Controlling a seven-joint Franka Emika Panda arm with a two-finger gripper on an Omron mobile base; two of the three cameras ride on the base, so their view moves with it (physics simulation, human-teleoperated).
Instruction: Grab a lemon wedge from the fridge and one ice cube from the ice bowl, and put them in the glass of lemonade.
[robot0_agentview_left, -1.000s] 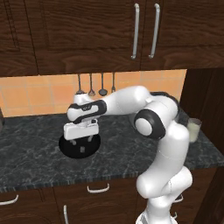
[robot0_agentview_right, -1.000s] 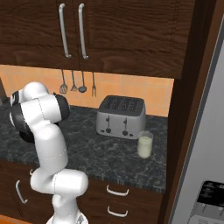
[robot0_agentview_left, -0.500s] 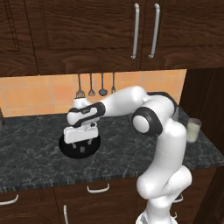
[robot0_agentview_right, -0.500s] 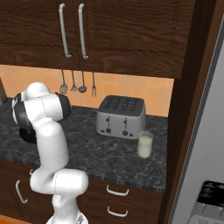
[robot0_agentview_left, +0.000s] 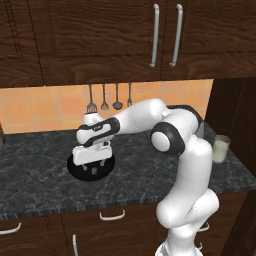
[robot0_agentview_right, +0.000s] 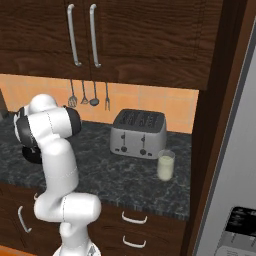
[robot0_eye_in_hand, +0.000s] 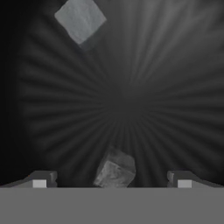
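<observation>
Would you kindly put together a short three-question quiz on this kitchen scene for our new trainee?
1. True or false: the end effector is open, with an ice cube between its fingertips.
2. How many ice cubes show inside the ice bowl in the hand view?
3. What stands nearest the glass of lemonade: (a) the toaster, (b) the hanging utensils, (c) the ice bowl?

Key: 1 true; 2 two, the other being the cube farther off; 3 (a).

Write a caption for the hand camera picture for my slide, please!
Open gripper reaching into the black ice bowl, one ice cube between its fingertips, another farther off.
</observation>
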